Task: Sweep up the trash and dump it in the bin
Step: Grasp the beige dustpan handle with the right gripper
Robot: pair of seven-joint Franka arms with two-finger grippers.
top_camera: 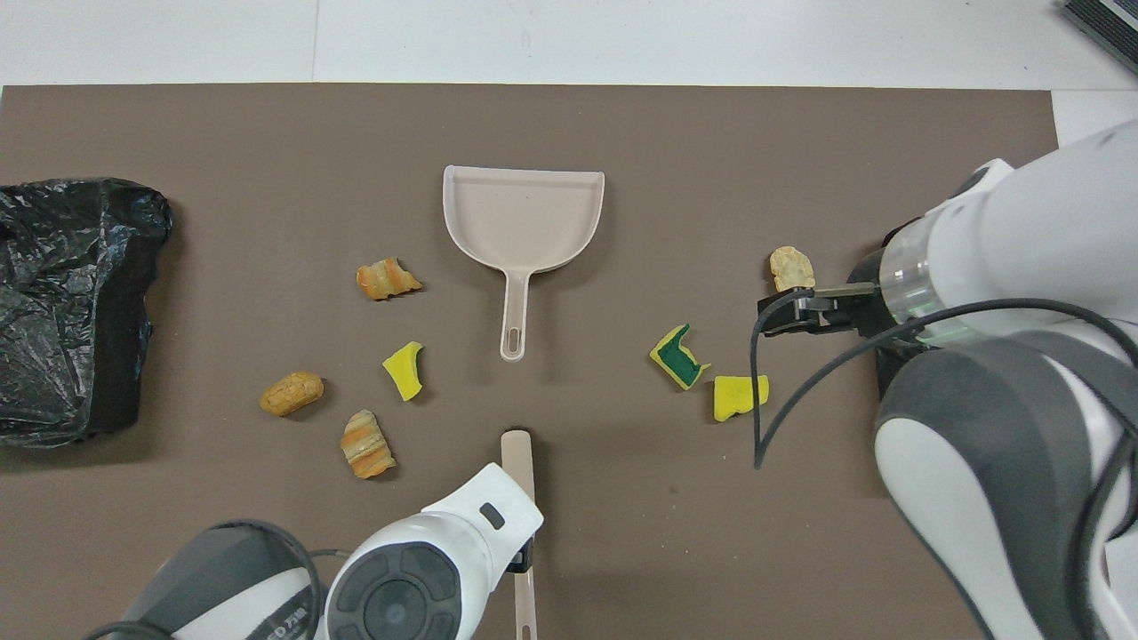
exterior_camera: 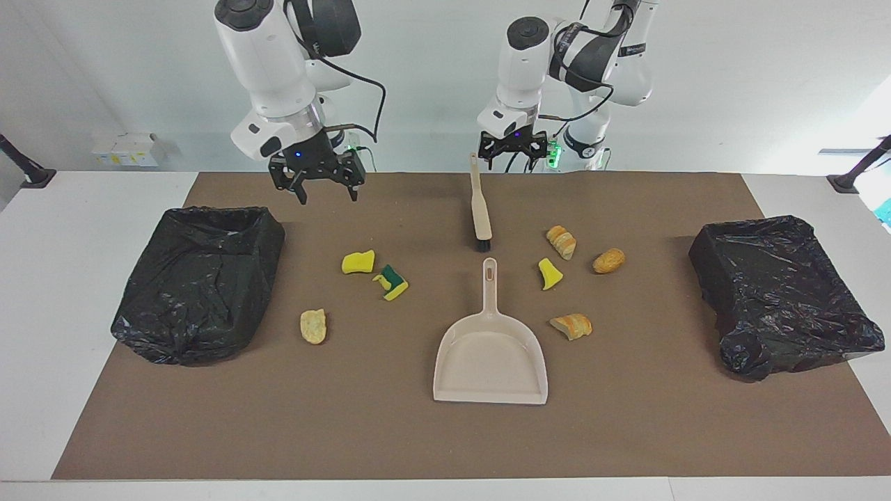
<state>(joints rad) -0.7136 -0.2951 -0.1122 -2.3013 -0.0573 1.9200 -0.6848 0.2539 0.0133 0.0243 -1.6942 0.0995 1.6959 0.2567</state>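
Some writing is showing partly legibly on the left arm. The trash [exterior_camera: 376,273] is lying in 7 scraps on the brown mat [exterior_camera: 626,431] covering the worktop: 3 toward the right arm's end, 4 toward the left arm's, on either side of the beige dustpan [exterior_camera: 491,358]. The left gripper [exterior_camera: 514,146] is hanging over the brush [exterior_camera: 479,209] handle, jaws wide, holding nothing. The right gripper [exterior_camera: 319,179] is hovering beside a black-bagged bin [exterior_camera: 198,282], jaws spread wide and empty. Another bagged bin [exterior_camera: 783,292] is sitting at the left arm's end.
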